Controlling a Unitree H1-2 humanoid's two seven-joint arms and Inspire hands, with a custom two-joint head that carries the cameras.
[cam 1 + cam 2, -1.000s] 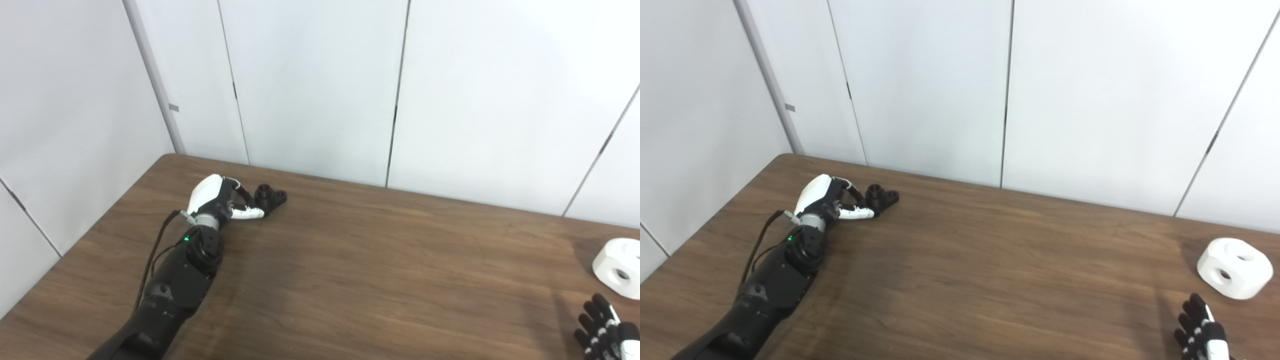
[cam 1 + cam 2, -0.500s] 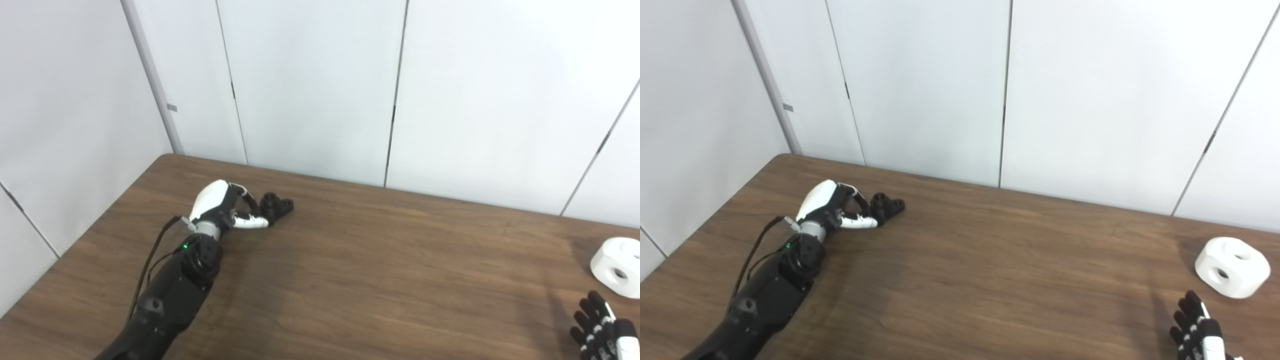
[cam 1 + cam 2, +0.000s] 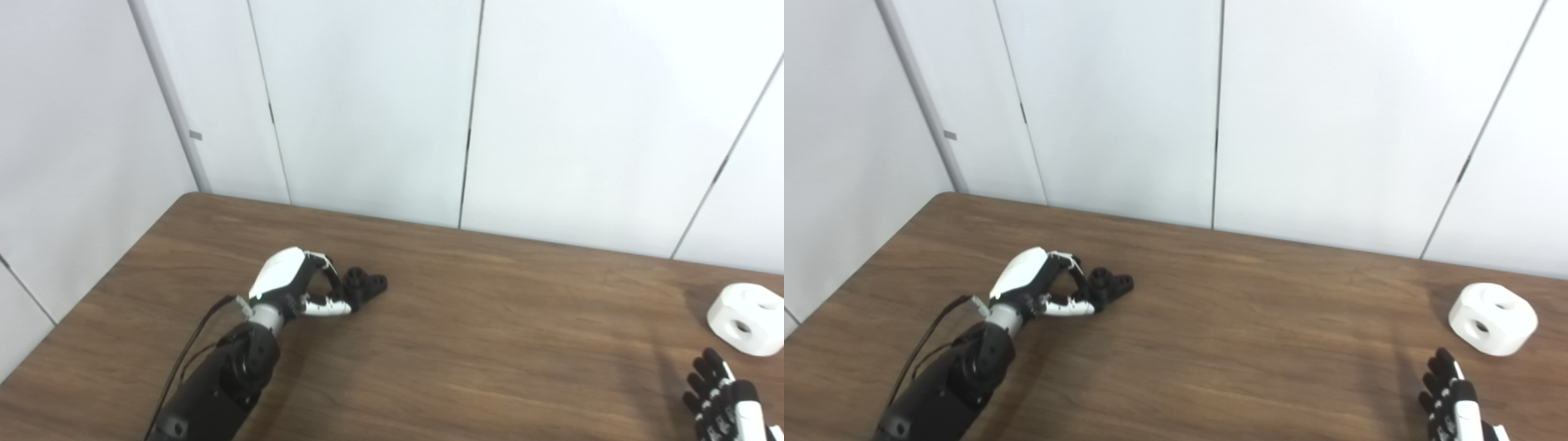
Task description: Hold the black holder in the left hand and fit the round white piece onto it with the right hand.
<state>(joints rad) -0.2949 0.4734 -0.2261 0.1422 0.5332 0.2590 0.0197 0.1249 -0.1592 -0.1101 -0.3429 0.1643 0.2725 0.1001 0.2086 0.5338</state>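
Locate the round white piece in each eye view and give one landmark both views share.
Left eye view: round white piece at the far right edge, on the table, beyond the right robot hand.
Right eye view: the piece sits further in from the right edge, same spot on the table.
Shared landmark: the black holder at the left robot hand.

Both head cameras look down and forward from above the brown wooden desk [image 3: 490,343] toward the white panelled wall [image 3: 1304,110] behind it. They sit side by side at middling range and share nearly the whole desk.
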